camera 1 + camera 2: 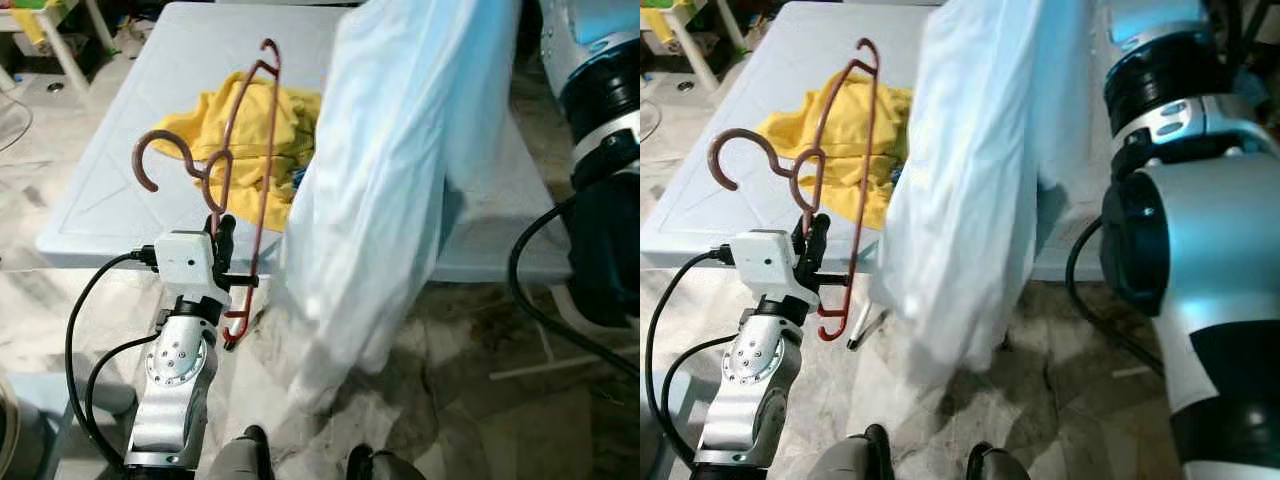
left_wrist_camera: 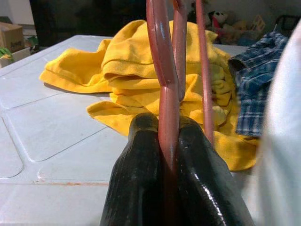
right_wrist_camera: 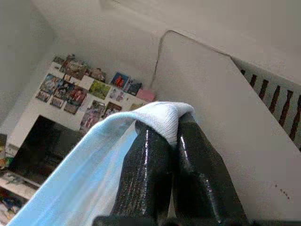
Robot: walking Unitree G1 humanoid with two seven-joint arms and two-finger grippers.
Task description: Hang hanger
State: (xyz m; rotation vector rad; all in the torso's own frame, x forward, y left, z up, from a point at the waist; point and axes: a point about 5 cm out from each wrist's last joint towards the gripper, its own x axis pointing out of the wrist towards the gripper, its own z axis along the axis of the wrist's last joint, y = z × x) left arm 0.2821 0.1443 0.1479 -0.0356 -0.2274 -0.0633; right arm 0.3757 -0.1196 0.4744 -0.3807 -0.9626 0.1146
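Note:
A dark red hanger (image 1: 250, 150) stands up in front of the light blue table (image 1: 110, 190), its hook (image 1: 160, 150) curling to the left. My left gripper (image 1: 222, 235) is shut on the hanger near its neck; in the left wrist view the hanger (image 2: 167, 94) runs between the black fingers (image 2: 141, 179). A pale blue garment (image 1: 390, 170) hangs down on the right, over the table's edge. My right gripper (image 3: 171, 136) is raised high and shut on a fold of that pale blue garment (image 3: 94, 174).
A yellow shirt (image 1: 250, 125) lies crumpled on the table behind the hanger, with a blue plaid cloth (image 2: 256, 80) beside it. The floor (image 1: 470, 400) is marbled stone. A white table leg (image 1: 60, 45) stands at the far left.

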